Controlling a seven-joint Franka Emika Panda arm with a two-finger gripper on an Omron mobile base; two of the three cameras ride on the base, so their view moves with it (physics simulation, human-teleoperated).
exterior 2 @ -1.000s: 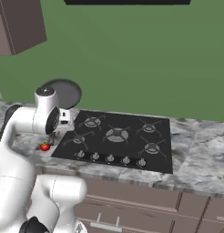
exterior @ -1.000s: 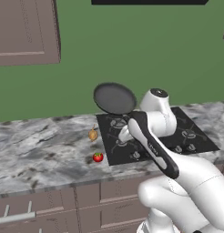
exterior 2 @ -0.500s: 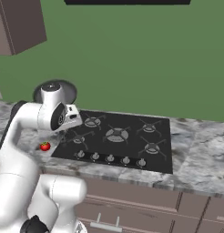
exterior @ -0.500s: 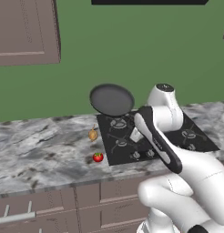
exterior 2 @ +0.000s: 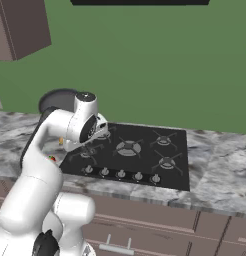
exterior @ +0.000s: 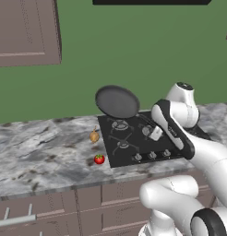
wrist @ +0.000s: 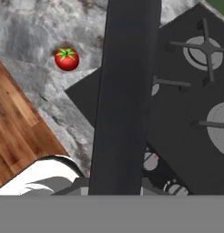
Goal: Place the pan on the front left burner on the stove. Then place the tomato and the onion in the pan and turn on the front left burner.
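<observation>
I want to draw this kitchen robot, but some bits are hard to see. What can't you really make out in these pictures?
- Gripper's fingers: in the hand view, the pan's handle covers them; in the left base view, the arm hides the grip.
- Pan: in the right base view, the arm hides most of it.
- Onion: in the left base view, too small for detail.
- Tomato: in the right base view, a sliver beside the arm.
- Stove knobs: markings too small to read.

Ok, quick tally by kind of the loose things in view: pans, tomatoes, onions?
Pans: 1, the pan, held up over the stove by its handle.
Tomatoes: 1, the tomato, on the counter.
Onions: 1, the onion, on the counter.
Total: 3
</observation>
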